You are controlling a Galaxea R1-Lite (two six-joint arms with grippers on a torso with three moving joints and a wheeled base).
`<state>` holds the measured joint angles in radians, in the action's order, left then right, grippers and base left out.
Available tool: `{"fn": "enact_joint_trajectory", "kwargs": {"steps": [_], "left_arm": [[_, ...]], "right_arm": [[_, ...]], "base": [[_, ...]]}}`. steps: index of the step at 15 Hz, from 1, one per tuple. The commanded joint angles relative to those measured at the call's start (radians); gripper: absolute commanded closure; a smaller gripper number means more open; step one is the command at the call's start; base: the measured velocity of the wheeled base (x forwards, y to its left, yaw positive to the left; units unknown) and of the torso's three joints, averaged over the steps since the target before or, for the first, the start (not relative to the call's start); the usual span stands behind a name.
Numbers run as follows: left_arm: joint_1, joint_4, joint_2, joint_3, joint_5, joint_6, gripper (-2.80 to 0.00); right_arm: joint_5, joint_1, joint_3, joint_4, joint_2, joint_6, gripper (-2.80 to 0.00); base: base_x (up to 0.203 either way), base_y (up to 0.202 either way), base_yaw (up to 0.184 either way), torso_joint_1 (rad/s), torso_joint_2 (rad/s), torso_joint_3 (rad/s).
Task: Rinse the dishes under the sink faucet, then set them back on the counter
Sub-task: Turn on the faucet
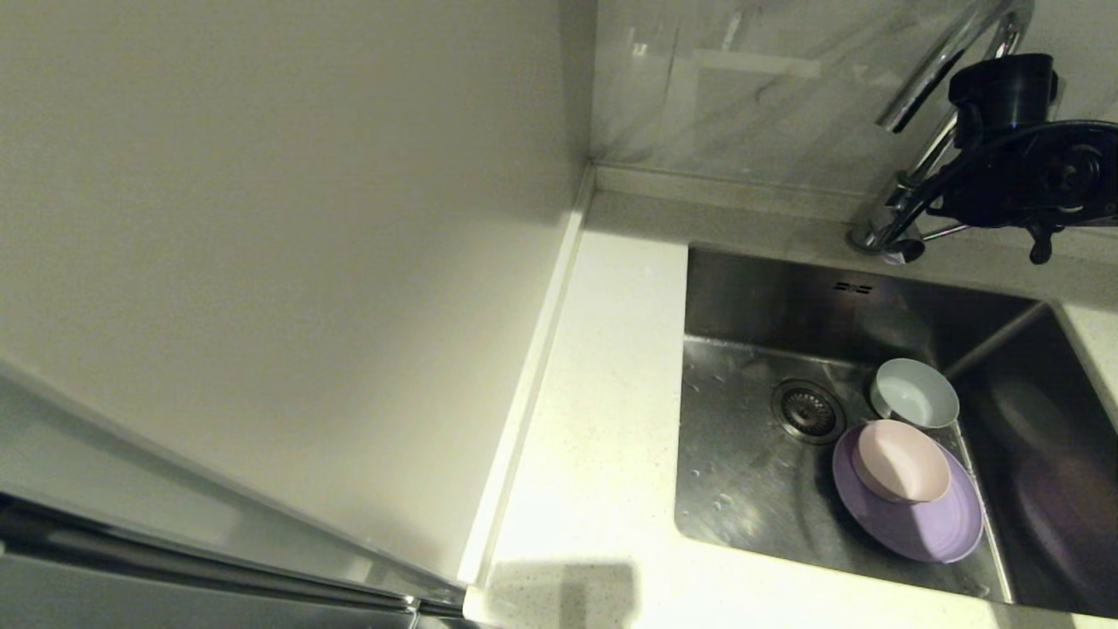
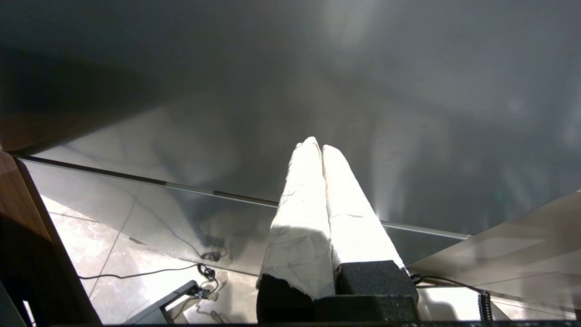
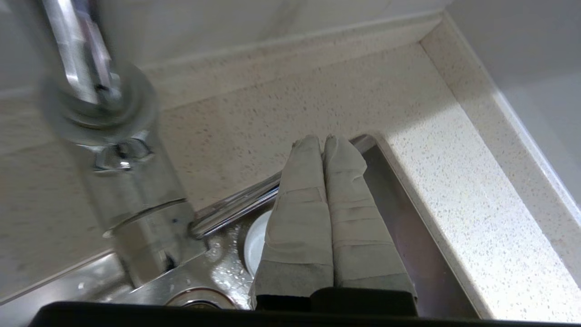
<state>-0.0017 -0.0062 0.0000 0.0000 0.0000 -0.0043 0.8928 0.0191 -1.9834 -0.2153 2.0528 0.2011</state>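
Down in the steel sink (image 1: 742,454) lies the lavender plate (image 1: 935,528) with the pink bowl (image 1: 900,459) on it. The pale blue-white bowl (image 1: 914,395) stands just behind them, and it also shows as the pale bowl (image 3: 255,240) in the right wrist view. The chrome faucet (image 1: 939,61) rises at the back right. My right arm (image 1: 1022,166) hovers by its base. The right gripper (image 3: 323,141) is shut and holds nothing. The thin lever handle (image 3: 236,204) runs behind its fingers. My left gripper (image 2: 321,147) is shut, empty and parked low over the floor, out of the head view.
The white speckled counter (image 1: 603,419) runs left of the sink, beside a cream wall panel (image 1: 288,245). The drain strainer (image 1: 808,411) sits mid-basin, with overflow slots (image 1: 852,286) on the back wall. Water drops dot the sink floor. The faucet base (image 3: 136,213) stands close to my right gripper.
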Motion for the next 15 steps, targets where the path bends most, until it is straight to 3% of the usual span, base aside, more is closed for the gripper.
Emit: {"fn": "enact_joint_trajectory", "kwargs": {"steps": [1, 12, 15], "left_arm": [[0.0, -0.001, 0.0, 0.003, 0.0, 0.0, 0.0], [0.0, 0.0, 0.0, 0.002, 0.0, 0.0, 0.0], [0.0, 0.0, 0.0, 0.003, 0.0, 0.0, 0.0]], "right_arm": [[0.004, -0.01, -0.006, -0.001, 0.027, 0.003, 0.0], [-0.001, -0.022, -0.011, 0.014, 0.04, -0.012, 0.0], [0.004, -0.024, -0.009, -0.05, 0.021, -0.013, 0.0]], "base": [[0.0, 0.0, 0.0, 0.0, 0.0, 0.0], [0.0, 0.0, 0.0, 0.0, 0.0, 0.0], [0.0, 0.0, 0.0, 0.0, 0.0, 0.0]]}}
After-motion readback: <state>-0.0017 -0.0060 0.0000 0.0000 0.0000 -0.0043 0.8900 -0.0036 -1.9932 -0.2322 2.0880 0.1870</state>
